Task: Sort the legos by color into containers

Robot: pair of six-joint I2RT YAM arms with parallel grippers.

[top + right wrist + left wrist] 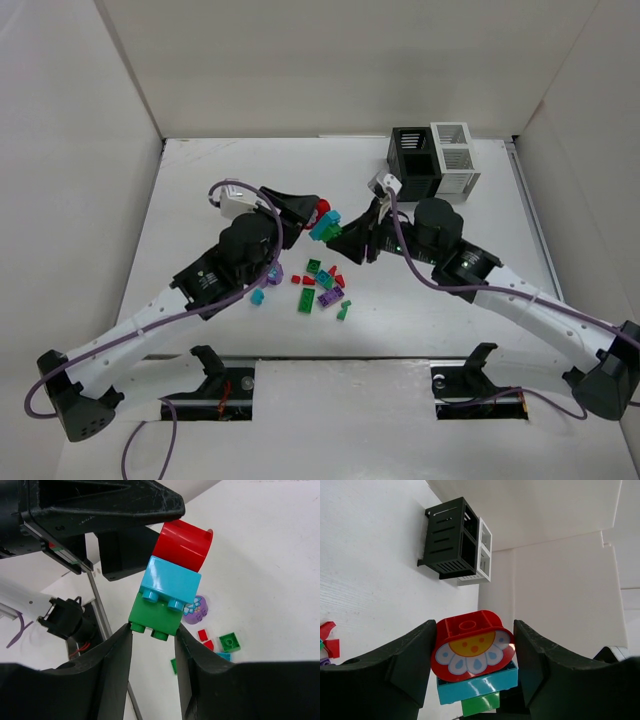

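Note:
A stack of three legos hangs above the table: a red flower-printed one, a teal one and a green one. My left gripper is shut on the red one at the stack's top. From the other side my right gripper has its fingertips against both sides of the green lego, under the teal and red ones. Several loose legos lie on the table below. The containers stand at the back right, one black, one white.
A purple round piece, small red pieces and a green square lie under the stack. One teal piece sits apart at the left. White walls enclose the table on three sides.

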